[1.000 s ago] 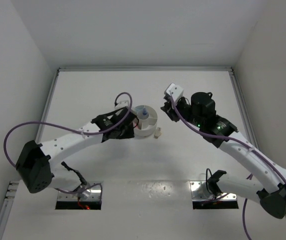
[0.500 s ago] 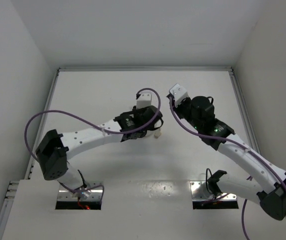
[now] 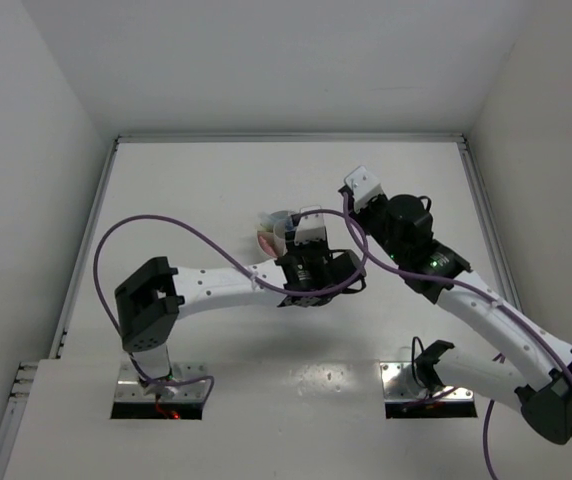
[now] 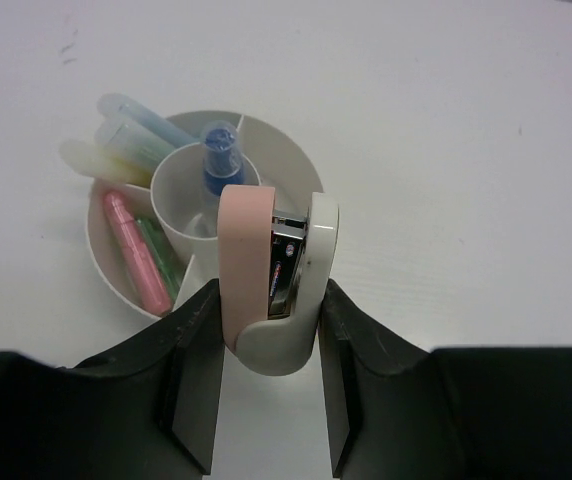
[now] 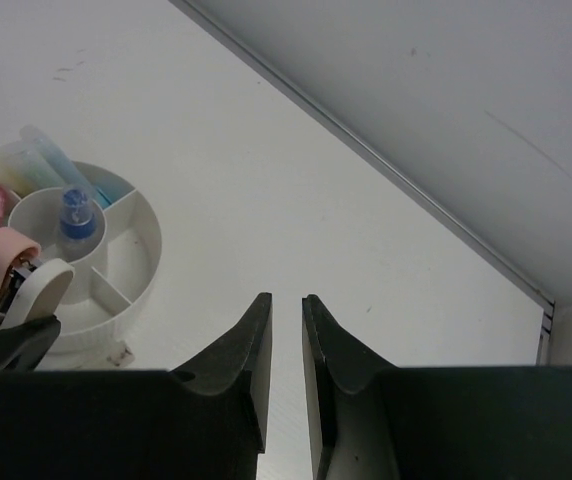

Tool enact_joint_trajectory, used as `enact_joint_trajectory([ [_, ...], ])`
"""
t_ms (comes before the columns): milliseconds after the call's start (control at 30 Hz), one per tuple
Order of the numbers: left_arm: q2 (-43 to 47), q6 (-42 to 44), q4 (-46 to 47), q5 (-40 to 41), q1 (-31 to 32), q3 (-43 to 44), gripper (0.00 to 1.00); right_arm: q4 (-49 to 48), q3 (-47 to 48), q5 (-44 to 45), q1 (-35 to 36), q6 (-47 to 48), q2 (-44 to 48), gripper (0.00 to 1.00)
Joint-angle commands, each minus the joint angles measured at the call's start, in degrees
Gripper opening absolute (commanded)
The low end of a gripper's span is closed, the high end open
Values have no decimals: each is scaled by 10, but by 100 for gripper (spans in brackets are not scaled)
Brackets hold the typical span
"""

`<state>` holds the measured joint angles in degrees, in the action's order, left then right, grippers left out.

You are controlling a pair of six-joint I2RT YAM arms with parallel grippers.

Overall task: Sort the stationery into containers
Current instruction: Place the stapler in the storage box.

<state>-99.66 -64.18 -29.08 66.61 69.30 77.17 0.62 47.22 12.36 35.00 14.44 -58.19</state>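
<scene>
- Left claw: closed on a stapler. I read one finger pressed on the pink half and the other on the white half, with the metal core showing between the halves.
- Opening: narrow, no wider than the stapler's body. The fingers grip its lower end, and its rounded bottom sits between them.
- Stapler position: upright in the grip, at the near side of the tub. From the left wrist view it overlaps the near rim and part of the centre cup. I cannot tell whether it touches the tub.
- Right wrist view: the stapler appears at the tub's left edge.
- Tub contents, centre cup: one blue piece, standing upright.
- Tub contents, left compartment: a pink piece and a green piece, side by side.
- Tub contents, far-left compartment: a yellow piece, a pale green piece and a light blue piece, all leaning out over the rim.
- Right claw: almost closed, only a thin slit between the fingers, nothing in it. It hangs above bare table, to the right of the tub and apart from it.
- Top view: the left arm reaches across to the tub at the middle of the table. The right arm is bent just beside it.
- A small white item lies on the table at the tub's base. I cannot tell what it is.
</scene>
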Motion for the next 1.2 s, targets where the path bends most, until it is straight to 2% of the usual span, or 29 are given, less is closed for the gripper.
enact_joint_trajectory([
  [0, -22, -40, 3, 94, 6, 7, 0, -27, -4, 15, -2, 4, 12, 18],
  [400, -90, -60, 3, 127, -24, 18, 0, -39, -4, 32, -7, 4, 17, 18],
  [767, -133, -73, -3, 115, -46, 29, 0, -39, -4, 32, -7, 4, 22, 17],
  [833, -133, -79, -3, 115, -46, 29, 6, -39, -4, 32, -7, 4, 22, 17],
  [867, -133, -79, -8, 115, -46, 29, 13, -39, -4, 32, -7, 4, 22, 17],
  [933, -133, -79, -8, 115, -46, 29, 17, -39, -4, 32, -12, 4, 22, 17],
  [967, -133, -79, -8, 115, -46, 29, 29, -39, -4, 32, -13, 4, 22, 17],
  [1067, -133, -99, -22, 115, -46, 29, 44, -39, -4, 32, -13, 4, 22, 17],
  [1167, -133, -113, -35, 115, -46, 29, 47, -39, -4, 27, -13, 4, 22, 17],
])
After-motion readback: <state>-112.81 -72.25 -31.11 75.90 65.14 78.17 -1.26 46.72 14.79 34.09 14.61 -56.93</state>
